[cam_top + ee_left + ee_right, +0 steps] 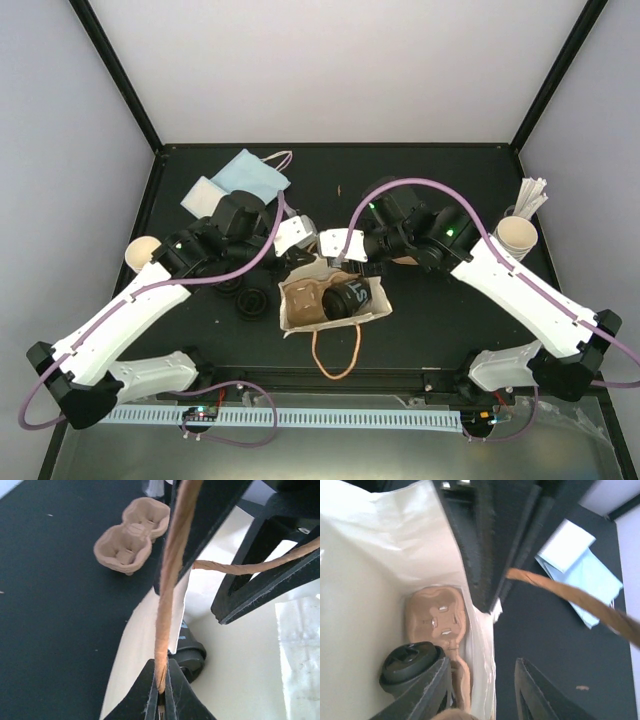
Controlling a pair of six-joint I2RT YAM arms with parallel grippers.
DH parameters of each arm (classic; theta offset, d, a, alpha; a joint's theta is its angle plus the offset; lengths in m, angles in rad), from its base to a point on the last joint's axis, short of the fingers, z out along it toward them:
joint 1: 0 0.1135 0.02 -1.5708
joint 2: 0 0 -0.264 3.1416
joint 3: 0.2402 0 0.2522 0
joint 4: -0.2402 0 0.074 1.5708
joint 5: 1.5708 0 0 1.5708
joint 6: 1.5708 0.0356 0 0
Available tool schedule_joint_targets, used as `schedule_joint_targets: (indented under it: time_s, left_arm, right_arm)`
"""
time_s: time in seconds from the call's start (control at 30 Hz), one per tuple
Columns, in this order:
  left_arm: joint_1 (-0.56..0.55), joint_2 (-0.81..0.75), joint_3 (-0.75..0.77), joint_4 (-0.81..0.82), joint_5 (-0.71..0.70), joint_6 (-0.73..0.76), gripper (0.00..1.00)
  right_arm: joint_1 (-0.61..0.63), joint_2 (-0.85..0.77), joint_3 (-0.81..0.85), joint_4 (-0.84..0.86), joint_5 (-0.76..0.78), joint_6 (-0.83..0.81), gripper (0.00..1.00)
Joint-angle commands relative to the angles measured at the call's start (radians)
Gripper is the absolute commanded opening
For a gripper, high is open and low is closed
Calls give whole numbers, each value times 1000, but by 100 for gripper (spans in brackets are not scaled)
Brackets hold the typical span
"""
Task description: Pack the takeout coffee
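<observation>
top: looking down from behind left claw (303, 250) and right claw (338, 258), far | wrists: each peering closely past its own claw | all sharing paper bag (292, 305)

Seen from overhead, the left arm (118, 325) reaches up from the lower left of the frame and the right arm (525, 290) from the lower right, wrists nearly meeting at centre. The left gripper (161, 674) is pinched tight on a twisted paper handle (167, 580); the right gripper (481, 670) stands with jaws parted.

white arms (120, 320), black joints (235, 225), looping purple cables (420, 181).
</observation>
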Motion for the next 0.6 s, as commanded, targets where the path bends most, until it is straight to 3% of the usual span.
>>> schedule_joint_targets:
  time_s: [0.0, 0.07, 0.23, 0.4, 0.57]
  left_arm:
    - [-10, -44, 7, 79, -114, -17, 2]
    - [-11, -50, 8, 101, -137, -25, 2]
    - [-19, -63, -9, 139, -174, -38, 1]
    - [-30, -67, -37, 193, -273, -58, 2]
    - [-39, -63, -37, 243, -358, -73, 2]
  right_arm:
    - [-4, -29, 25, 85, 86, 141, 40]
    - [-3, -53, 16, 104, 85, 195, 45]
    - [-4, -215, -113, 233, 84, 342, 78]
    - [-3, -363, -230, 340, 139, 503, 99]
    - [-3, -434, -283, 329, 173, 651, 100]
